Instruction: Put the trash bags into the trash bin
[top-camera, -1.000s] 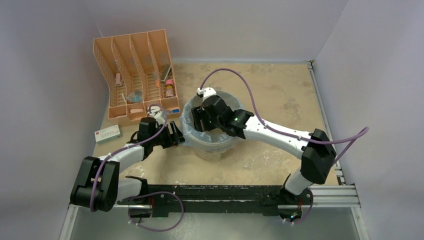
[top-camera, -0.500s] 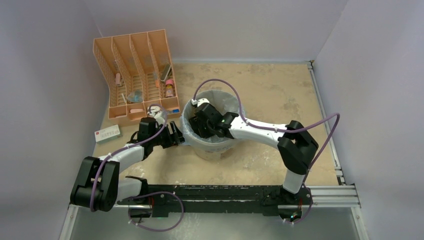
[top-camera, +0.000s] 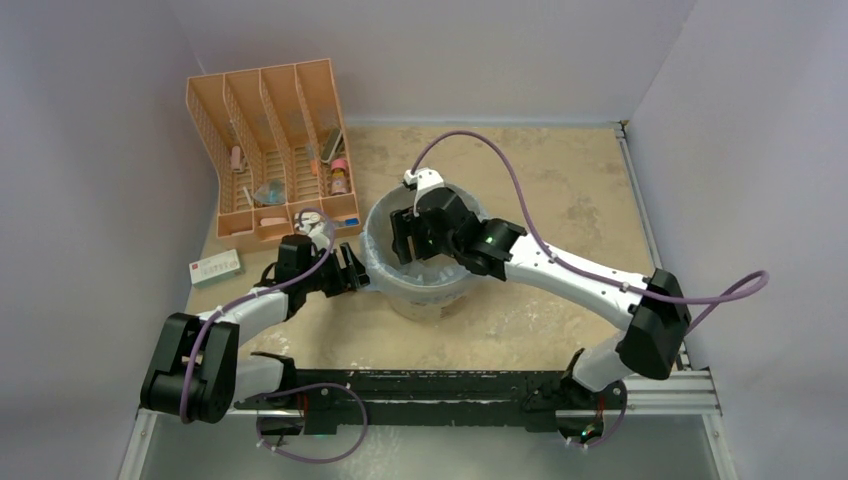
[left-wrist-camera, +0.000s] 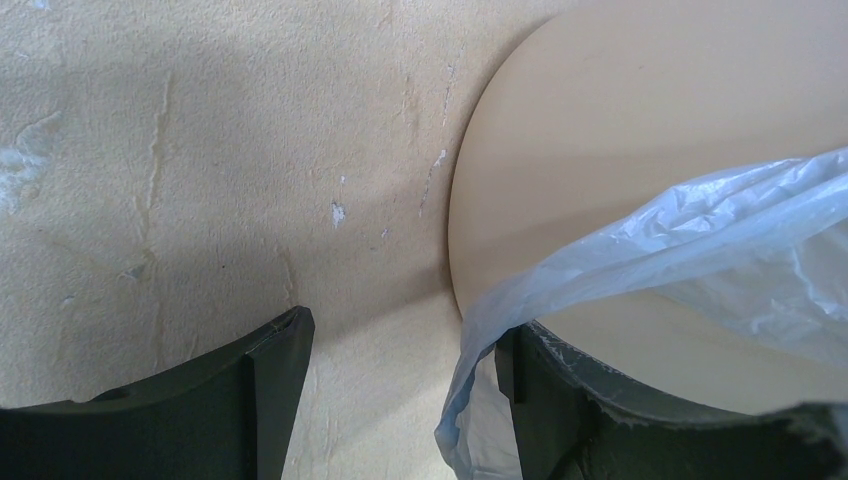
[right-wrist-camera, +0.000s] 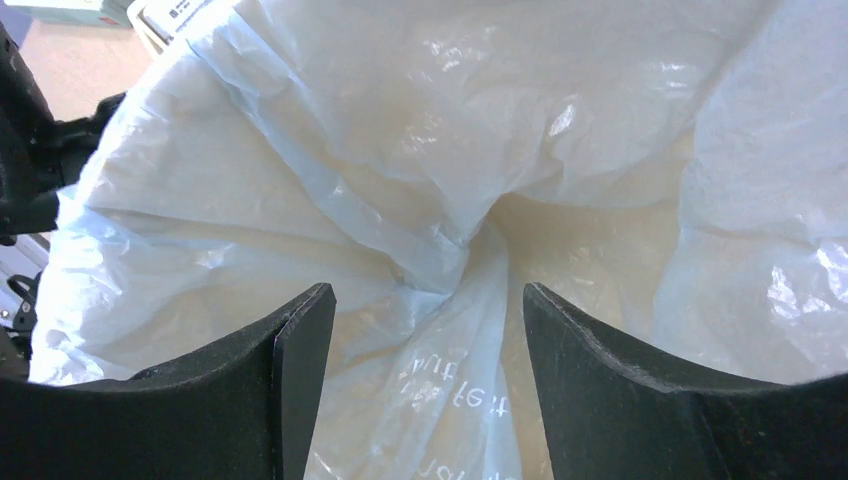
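The right arm has pulled up out of the trash bin (top-camera: 428, 300), elbow swung out right. Its claw (right-wrist-camera: 420, 310) hangs spread above the trash bag (right-wrist-camera: 400, 150), which lines the upright bin mid-desk (top-camera: 560, 190), mouth upward. The left claw (left-wrist-camera: 400, 340), spread, sits low at the bin's left wall, with the bag's edge draped over one finger.

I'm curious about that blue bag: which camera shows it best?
The right wrist camera: the bag fills it, spread open, folds clear. From above, the right arm hides much of it. The left wrist camera shows one flap over the bin's outer wall.
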